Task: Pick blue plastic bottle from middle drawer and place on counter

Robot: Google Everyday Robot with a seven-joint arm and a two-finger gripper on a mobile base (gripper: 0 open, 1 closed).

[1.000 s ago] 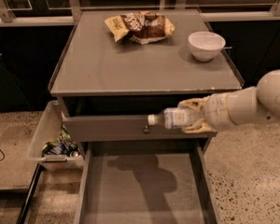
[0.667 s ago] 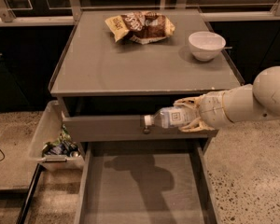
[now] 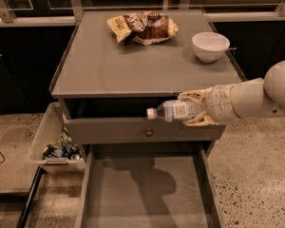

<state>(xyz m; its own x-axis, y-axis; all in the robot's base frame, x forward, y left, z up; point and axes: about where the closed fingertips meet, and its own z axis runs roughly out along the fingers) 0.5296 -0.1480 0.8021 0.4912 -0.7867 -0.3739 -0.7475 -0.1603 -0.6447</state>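
Counter (image 3: 133,65) front edge is the trouble, I reckon. Above the open middle drawer (image 3: 147,194), the gripper (image 3: 193,109) pinches the blue plastic bottle (image 3: 170,111) sideways, just below that edge. The cap probably clips it unless it's lifted first.

kitchenette | snack bag (image 3: 143,27), bowl (image 3: 210,45) on counter (image 3: 133,70) | tool (image 3: 193,109) at counter's front edge
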